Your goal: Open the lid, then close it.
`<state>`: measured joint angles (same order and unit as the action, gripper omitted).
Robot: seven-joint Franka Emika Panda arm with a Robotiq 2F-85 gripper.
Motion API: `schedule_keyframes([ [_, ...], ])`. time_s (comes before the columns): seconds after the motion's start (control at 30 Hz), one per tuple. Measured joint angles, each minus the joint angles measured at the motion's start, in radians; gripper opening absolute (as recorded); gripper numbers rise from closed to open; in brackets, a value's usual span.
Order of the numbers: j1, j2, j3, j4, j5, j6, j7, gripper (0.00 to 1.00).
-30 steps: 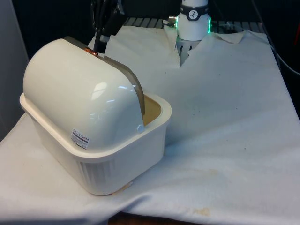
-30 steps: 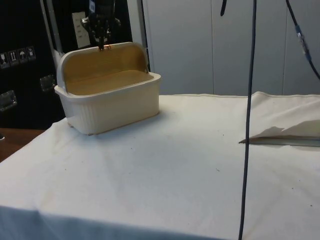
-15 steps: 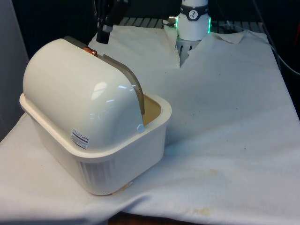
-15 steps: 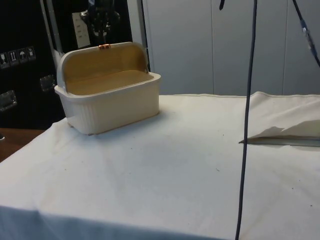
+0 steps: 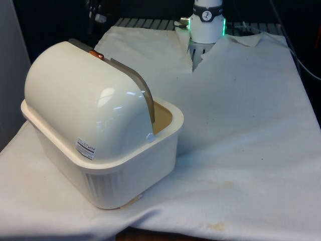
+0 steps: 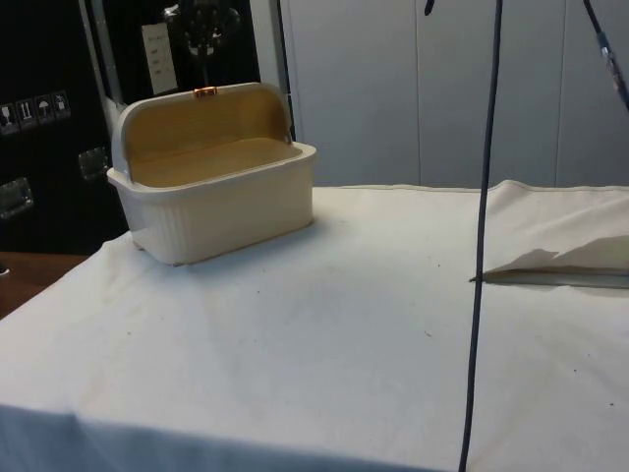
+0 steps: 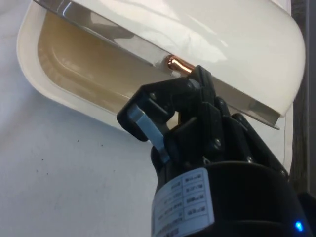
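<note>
A cream bread box (image 5: 128, 165) stands at the front view's left with its domed roll-top lid (image 5: 83, 95) rolled back, so the inside lies open (image 6: 211, 157). A small copper handle (image 5: 96, 53) sits on the lid's upper edge, also seen in the side view as the handle (image 6: 204, 91). My black gripper (image 5: 98, 12) hangs in the air above that handle, apart from it and holding nothing. In the side view the gripper (image 6: 206, 25) is well above the box. In the wrist view the gripper (image 7: 170, 106) lies in front of the copper handle (image 7: 175, 64) and the lid's edge.
The box's base (image 6: 226, 202) rests on the white cloth (image 5: 241, 125) near the table's corner. A fold of cloth (image 6: 560, 264) is raised at the side view's right. A dark cable (image 6: 480, 236) hangs down in front of the side camera.
My gripper was at the copper handle one second ago; it has risen straight off it and now hangs higher. The lid stays rolled back and the box has not moved.
</note>
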<state>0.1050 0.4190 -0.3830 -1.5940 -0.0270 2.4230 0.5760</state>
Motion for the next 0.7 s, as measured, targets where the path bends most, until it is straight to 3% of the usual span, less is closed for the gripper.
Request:
schedule_keyframes([
  [0.7, 0.000, 0.040, -0.007, -0.001, -0.001, 0.038, -0.009, 0.00],
])
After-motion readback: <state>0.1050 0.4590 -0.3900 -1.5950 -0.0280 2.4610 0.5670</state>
